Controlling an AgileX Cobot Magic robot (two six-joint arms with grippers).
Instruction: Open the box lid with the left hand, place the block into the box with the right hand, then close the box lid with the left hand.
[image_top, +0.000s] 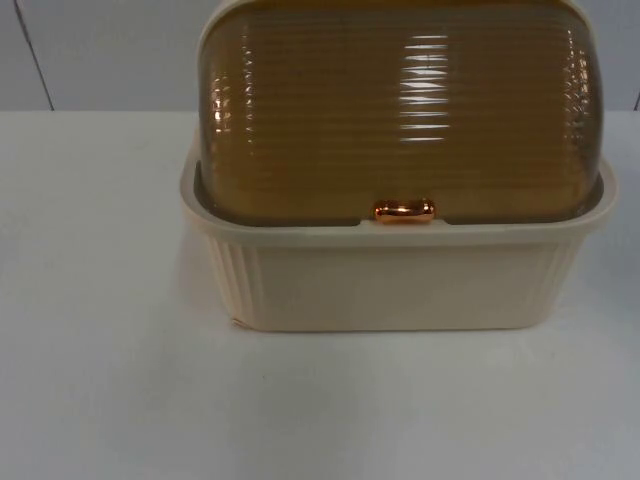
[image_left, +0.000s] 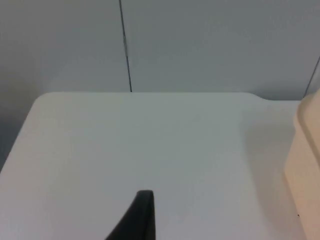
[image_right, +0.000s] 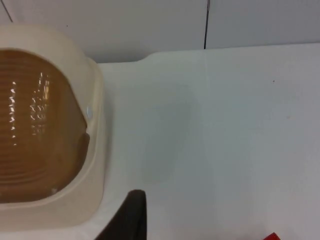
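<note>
**Box closed on the table, both arms waiting off to its sides**

Top view: the cream box (image_top: 400, 285) stands on the white table (image_top: 110, 400), close to the grey partition wall (image_top: 100, 50). Its ribbed amber lid (image_top: 400, 110) is down, seated inside the rim, with the small copper handle (image_top: 404, 210) at the middle of the front edge.

Left wrist view: the left gripper (image_left: 142, 220) hangs over bare table, with one black fingertip (image_left: 140, 217) visible, so whether its fingers are apart or together cannot be told. A cream side of the box appears past it, well apart from the fingertip.

Right wrist view: the right gripper (image_right: 132, 220) likewise presents a single black fingertip (image_right: 131, 217), its spread unreadable. The fingertip is in the air, well short of the box's rounded end, where the amber lid sits shut. A small red corner (image_right: 272, 236) at the frame's edge is possibly the block, lying on the table apart from the box.
</note>
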